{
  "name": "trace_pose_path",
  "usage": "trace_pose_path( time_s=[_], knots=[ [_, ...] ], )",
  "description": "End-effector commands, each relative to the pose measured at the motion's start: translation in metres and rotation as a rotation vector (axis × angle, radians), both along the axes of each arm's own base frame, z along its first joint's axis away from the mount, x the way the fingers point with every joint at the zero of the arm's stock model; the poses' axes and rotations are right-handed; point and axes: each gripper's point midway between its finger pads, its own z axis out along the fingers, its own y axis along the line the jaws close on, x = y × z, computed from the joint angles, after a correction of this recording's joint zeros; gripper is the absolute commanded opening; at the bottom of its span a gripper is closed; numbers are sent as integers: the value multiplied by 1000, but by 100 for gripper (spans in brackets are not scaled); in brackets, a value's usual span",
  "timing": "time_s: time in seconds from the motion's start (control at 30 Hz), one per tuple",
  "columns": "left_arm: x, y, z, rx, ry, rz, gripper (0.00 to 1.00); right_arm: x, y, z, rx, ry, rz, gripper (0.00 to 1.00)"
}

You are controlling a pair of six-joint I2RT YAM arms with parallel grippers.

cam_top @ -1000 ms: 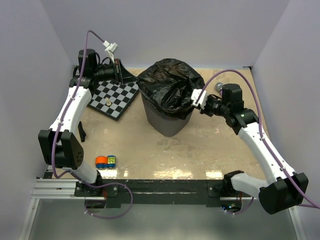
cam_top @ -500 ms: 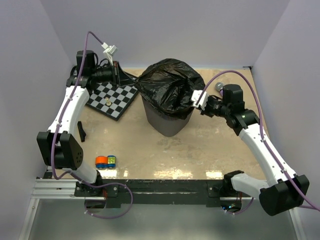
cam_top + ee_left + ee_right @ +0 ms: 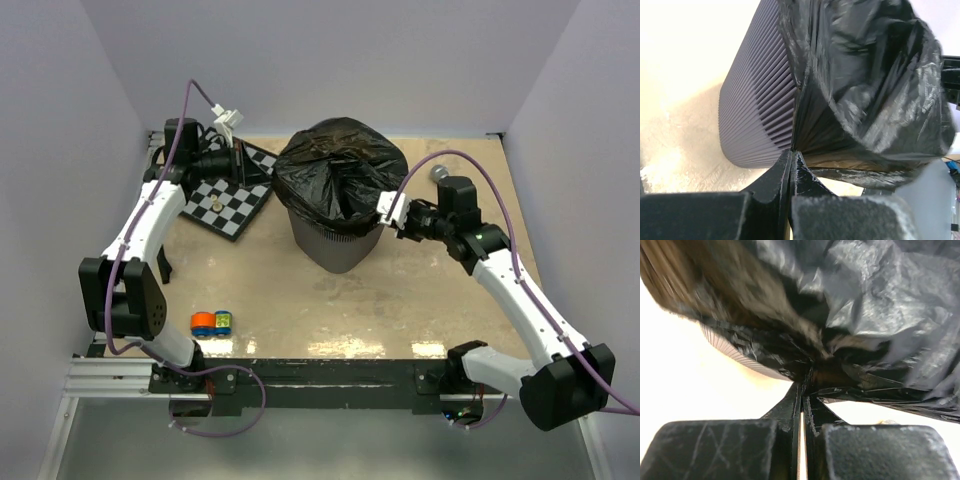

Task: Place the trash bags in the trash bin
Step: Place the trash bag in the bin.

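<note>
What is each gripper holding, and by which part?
Both pinch the trash bag draped over the trash bin: the left gripper at its left side, the right gripper at its right side.

A robotics lab cell is suggested: a beige tabletop (image 3: 400, 310) is boxed in by plain pale walls (image 3: 330, 60), and the left arm (image 3: 140, 230) and right arm (image 3: 520, 290) are bolted to a metal rail (image 3: 330, 371).

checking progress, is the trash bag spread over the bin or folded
Spread: the trash bag billows over the trash bin rim, its edges pinched by left gripper and right gripper.
</note>
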Motion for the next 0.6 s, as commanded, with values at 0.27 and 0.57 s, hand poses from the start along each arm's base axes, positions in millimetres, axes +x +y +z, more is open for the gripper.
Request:
trace_pose_path(
  time_s=[0.27, 0.57],
  knots=[
    [3, -7, -73, 52, 21, -3, 0, -2, 4, -33, -15, 2, 30, 0],
    [-2, -16, -113, 85, 31, -26, 0, -23, 13, -29, -164, -206, 164, 0]
  ],
)
